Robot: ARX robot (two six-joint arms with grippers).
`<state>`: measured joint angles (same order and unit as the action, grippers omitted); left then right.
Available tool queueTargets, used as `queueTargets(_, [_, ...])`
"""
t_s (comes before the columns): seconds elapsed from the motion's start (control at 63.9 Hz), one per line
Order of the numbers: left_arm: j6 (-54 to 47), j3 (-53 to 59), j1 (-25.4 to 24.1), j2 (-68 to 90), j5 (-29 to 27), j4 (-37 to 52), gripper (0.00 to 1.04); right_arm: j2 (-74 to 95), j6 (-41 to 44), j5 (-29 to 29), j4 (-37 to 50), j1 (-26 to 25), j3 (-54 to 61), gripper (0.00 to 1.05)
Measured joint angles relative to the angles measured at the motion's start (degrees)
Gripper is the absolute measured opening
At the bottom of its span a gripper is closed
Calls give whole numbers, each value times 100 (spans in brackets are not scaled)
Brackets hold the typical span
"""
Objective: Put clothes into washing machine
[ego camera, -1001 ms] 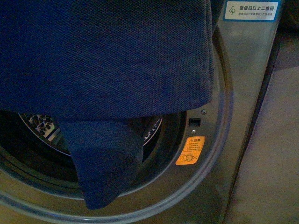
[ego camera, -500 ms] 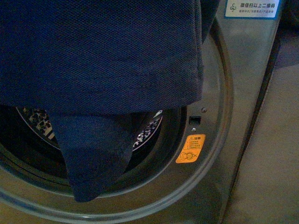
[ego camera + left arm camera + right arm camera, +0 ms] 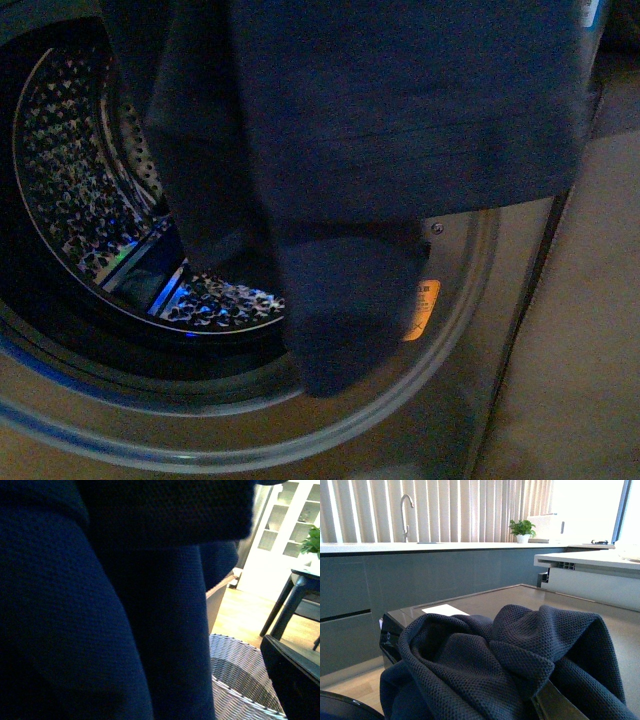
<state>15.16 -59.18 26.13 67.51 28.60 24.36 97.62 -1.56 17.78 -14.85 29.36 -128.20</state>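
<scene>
- Vertical blinds back a long kitchen counter with a curved tap and a potted plant, all well beyond the right hand.
- Only a grey metal sliver of the right hand shows. The clothes are heaped over and around it, touching it, so I cannot tell whether its fingers are apart, together or clamped on the fabric.
- Just past that heap, on the far side from the hand, lies a flat grey surface bearing a white label.
- From the left wrist, the same dark navy cloth hangs in deep folds over the left and middle of the view. It hides the left hand, whose state cannot be told.
- Beyond those folds are a woven basket on the floor and a white cabinet further off.
- In the front view no hand shows. The clothes drape from above across the upper and right part of the washing machine mouth, with the lowest fold in front of the door ring.
- To the cloth's left the perforated drum is uncovered, with a blue light low inside.
- An orange sticker peeps out at the cloth's right edge.
</scene>
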Motion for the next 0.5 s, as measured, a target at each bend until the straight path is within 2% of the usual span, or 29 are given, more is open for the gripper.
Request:
queueTargets(0.109, [-83, -361, 315, 238, -730, -413, 98, 0, 0, -7, 0, 0, 0, 6])
queueTargets(0.297, [-417, -1056, 752, 726, -2586, -870, 98, 0, 2, -9, 2, 0, 0, 6])
queueTargets(0.328, [-461, -1115, 791, 767, -2726, -911, 98, 0, 2, -9, 2, 0, 0, 6])
queueTargets(0.344, [-527, -1178, 831, 804, -2986, -975, 98, 0, 0, -9, 2, 0, 0, 6])
queueTargets(0.5, [-997, -1556, 1008, 1027, -4275, -1423, 98, 0, 0, -9, 2, 0, 0, 6])
